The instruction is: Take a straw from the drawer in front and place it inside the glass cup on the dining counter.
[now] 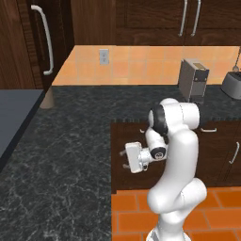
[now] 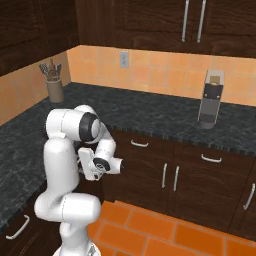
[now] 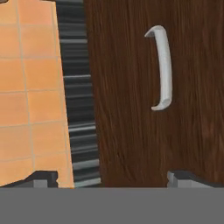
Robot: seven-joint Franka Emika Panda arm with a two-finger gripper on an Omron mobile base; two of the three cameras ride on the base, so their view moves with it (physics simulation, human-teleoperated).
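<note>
The task is at its very start, by my reading. The drawer (image 3: pixel 131 87) is shut, its dark brown front flush under the counter (image 1: pixel 61 141), and nothing of the straw can be seen; it would be inside. Neither cup nor dining island appears here. So all is left: pull the drawer, lift the straw out, carry it to the cup and drop it in.

The gripper (image 3: pixel 111 177) stands wide, holding nothing. In the hand view its two small dark tips rise at the bottom, far apart, facing the drawer front but not touching it. The handle (image 3: pixel 162 68) lies above and to the right of the midpoint between them, so the hand seems to need a shift before it can close on it. In the left base view the gripper (image 1: pixel 126 159) points left at the cabinet front, just below the counter's edge.

The drawer front is wood with long, fine grain and a dull sheen. The handle is a small silver bow, rounded and smooth, fixed at both ends and standing proud of the wood. The counter is black speckled stone with a thin edge. The floor (image 2: pixel 165 230) is orange tile with pale joints. Far on the counter stand a grey boxy appliance (image 1: pixel 194 80) and, in the right base view, a utensil pot (image 2: pixel 54 87).
</note>
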